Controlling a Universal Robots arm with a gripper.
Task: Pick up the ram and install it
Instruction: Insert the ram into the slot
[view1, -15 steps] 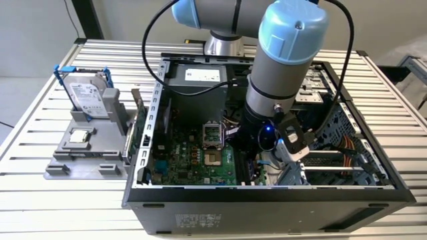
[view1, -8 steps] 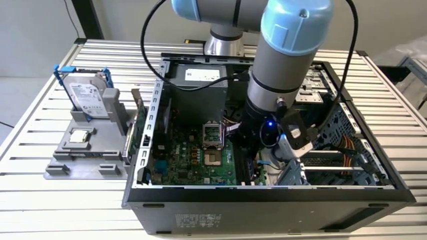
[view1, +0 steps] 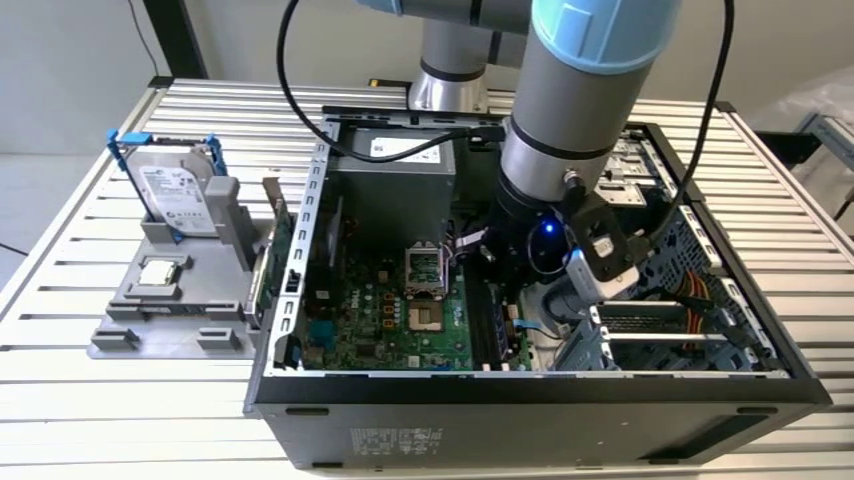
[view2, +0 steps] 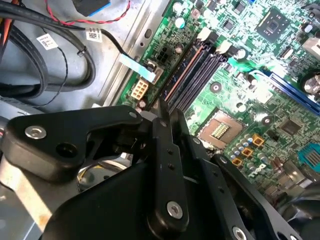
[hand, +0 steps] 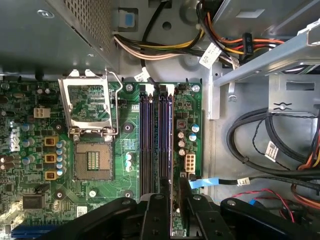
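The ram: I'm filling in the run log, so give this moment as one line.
claw: open | place: inside computer case, over memory slots | ram: edge-on | seated: cannot tell

Gripper (view2: 161, 116) over motherboard (view2: 250, 100).
Black fingers at 6 o'clock, tips meeting memory slots (view2: 197, 65); cables (view2: 45, 55) at 10.

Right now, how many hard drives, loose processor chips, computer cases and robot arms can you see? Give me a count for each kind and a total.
Hard drive: 1
Processor chip: 1
Computer case: 1
Robot arm: 1
Total: 4
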